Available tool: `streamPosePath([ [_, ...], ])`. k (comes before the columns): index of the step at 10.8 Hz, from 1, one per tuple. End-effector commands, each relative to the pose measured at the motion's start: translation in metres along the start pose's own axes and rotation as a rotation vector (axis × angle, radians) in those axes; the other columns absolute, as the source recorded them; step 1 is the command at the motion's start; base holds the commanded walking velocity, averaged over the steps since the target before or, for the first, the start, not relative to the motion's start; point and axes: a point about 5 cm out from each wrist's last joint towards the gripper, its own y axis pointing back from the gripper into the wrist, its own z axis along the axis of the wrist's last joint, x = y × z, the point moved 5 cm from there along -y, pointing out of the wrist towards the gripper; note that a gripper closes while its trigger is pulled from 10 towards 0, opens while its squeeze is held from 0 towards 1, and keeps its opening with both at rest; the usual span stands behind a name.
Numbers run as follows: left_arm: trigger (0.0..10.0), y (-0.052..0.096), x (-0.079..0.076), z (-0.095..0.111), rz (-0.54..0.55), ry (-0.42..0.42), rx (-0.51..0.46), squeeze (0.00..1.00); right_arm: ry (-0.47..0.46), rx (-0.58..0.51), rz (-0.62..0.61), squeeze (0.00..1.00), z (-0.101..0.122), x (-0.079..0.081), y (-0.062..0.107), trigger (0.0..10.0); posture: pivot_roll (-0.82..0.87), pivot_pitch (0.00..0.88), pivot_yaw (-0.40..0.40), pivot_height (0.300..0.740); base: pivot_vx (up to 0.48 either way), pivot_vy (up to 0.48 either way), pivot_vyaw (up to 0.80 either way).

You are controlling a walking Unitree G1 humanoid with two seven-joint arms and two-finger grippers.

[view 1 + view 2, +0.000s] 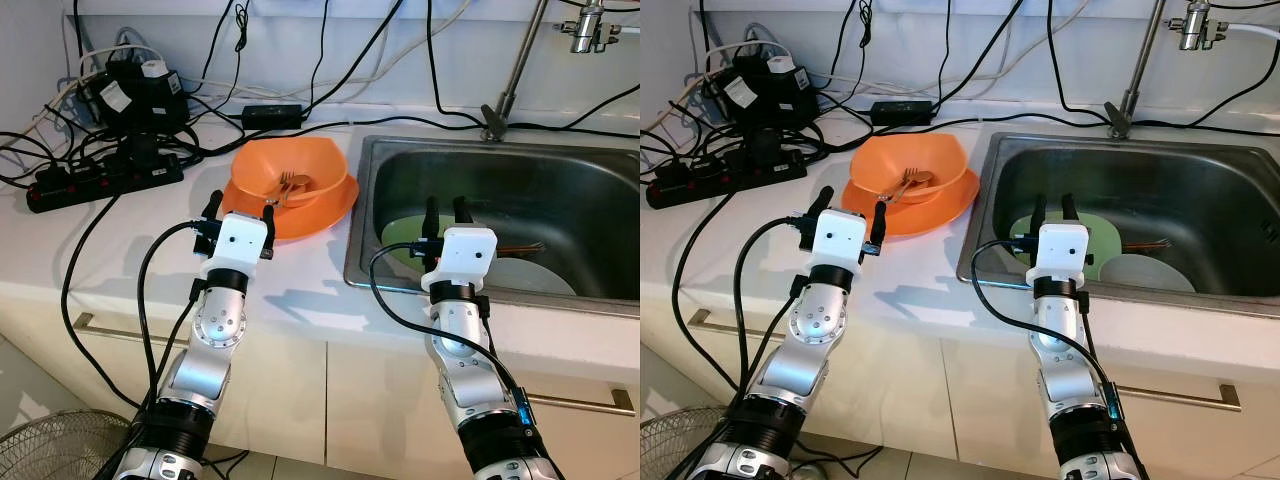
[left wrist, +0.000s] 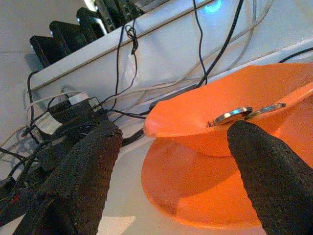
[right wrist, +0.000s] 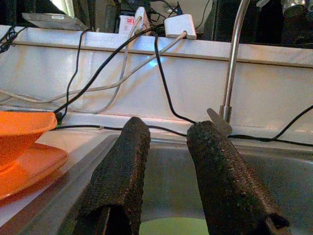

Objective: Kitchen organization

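Note:
An orange bowl (image 1: pixel 300 160) sits on an orange plate (image 1: pixel 325 212) on the white counter, left of the sink (image 1: pixel 600 165). A metal fork and spoon (image 1: pixel 288 185) lie in the bowl. My left gripper (image 1: pixel 241 206) hovers open just in front of the plate's near rim, nothing between its fingers (image 2: pixel 83 181). In the left wrist view the bowl (image 2: pixel 195 122) and plate (image 2: pixel 195 191) are close ahead. My right gripper (image 1: pixel 446 207) stands open over the sink's front left part, above a green plate (image 1: pixel 402 235). A white plate (image 1: pixel 535 275) lies beside the green one.
A faucet (image 1: pixel 515 70) rises behind the sink. A black power strip (image 1: pixel 100 180), adapters and many cables crowd the counter's back left. Reddish utensils (image 1: pixel 520 246) lie in the sink. A fan (image 1: pixel 50 445) stands on the floor at lower left.

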Motion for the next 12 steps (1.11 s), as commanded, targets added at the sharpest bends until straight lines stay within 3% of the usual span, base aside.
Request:
streamPosePath([
  [1,10.0,-0.003,-0.003,0.005,-0.013,0.007,-0.010,0.00,-0.002,-0.012,0.000,0.00,0.003,0.001,-0.003,10.0,0.03,0.000,0.066,0.740,0.000,0.000,0.00],
  [7,10.0,-0.019,-0.020,0.023,-0.037,0.012,-0.068,0.00,0.005,-0.012,0.002,0.00,0.002,-0.001,-0.003,10.0,0.02,0.000,0.060,0.740,0.000,0.000,0.00],
  [12,10.0,-0.021,-0.058,0.026,-0.192,0.004,-0.061,0.00,0.004,-0.007,0.004,0.00,0.001,0.000,-0.003,10.0,0.02,0.000,0.058,0.740,0.000,0.000,0.00],
])
